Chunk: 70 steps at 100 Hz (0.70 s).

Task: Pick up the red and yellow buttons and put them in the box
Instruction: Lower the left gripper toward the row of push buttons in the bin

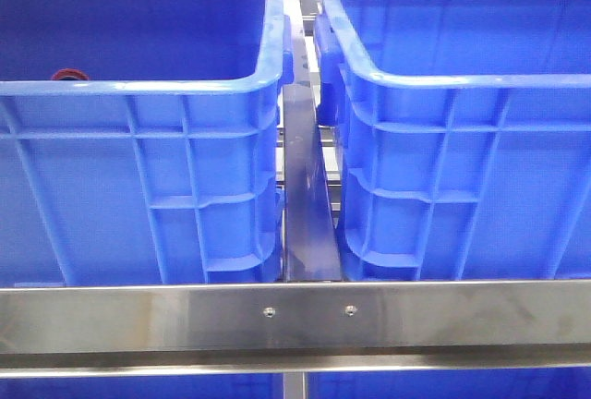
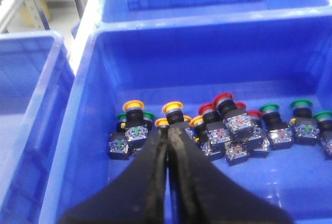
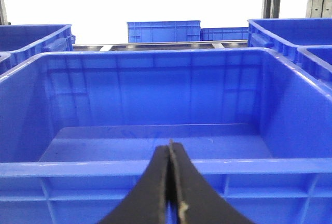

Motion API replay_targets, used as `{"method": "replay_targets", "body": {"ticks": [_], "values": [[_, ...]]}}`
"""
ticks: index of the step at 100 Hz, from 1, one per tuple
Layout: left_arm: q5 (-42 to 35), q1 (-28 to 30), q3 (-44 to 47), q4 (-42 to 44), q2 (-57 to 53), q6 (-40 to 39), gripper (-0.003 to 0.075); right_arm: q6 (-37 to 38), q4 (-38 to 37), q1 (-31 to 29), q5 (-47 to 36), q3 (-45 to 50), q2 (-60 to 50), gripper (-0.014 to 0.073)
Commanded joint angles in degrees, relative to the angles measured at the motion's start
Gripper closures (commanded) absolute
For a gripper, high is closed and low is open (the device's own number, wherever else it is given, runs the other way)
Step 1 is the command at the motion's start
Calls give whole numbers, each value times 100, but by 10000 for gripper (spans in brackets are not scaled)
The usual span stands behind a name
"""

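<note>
In the left wrist view, a cluster of push buttons lies on the floor of a blue crate (image 2: 83, 146). It holds yellow-capped buttons (image 2: 173, 108), red-capped buttons (image 2: 223, 99) and green-capped ones (image 2: 270, 109). My left gripper (image 2: 168, 129) is shut and empty, hovering above the crate with its tips just short of the middle yellow button. In the front view, only one red button cap (image 1: 67, 75) peeks over the left crate's front rim; neither gripper shows there. My right gripper (image 3: 169, 147) is shut and empty, in front of the near wall of an empty blue crate (image 3: 155, 167).
Two big blue crates, left (image 1: 138, 90) and right (image 1: 452, 80), stand side by side behind a steel rail (image 1: 295, 316), with a narrow gap between them. More blue crates (image 3: 163, 31) stand behind and beside, under metal shelving.
</note>
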Motion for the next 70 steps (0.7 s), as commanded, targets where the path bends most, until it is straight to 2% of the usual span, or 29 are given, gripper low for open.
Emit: {"method": "replay_targets", "body": {"ticks": [1,29,37,46,51,57,58,63,70], "values": [[-344,10,-352,-53,342,-26,739,-23,-20,11,-480,-3,-131,662],[-408,10,-362,-53,785,-26,736,-23,-20,11,-480,-3,-131,662],[-367,10,-351,-53,847,-26,704,-23,-20,11,-480,-3,-131,662],[-257,10,-351,-53,920,-26,583,-23,-20,11,-480,-3,-131,662],[-231,10,-351,-53,960,-26,482,-23,-20,11,-480,-3,-131,662],[-231,10,-351,-53,996,-26,307,-23,-20,11,-480,-3,-131,662],[-231,10,-351,-53,1007,-26,307,-23,-20,11,-480,-3,-131,662],[-270,10,-351,-83,1008,-37,179,-23,-20,11,-480,-3,-131,662],[-340,10,-351,-233,1008,-37,93,-23,-20,11,-480,-3,-131,662]]}}
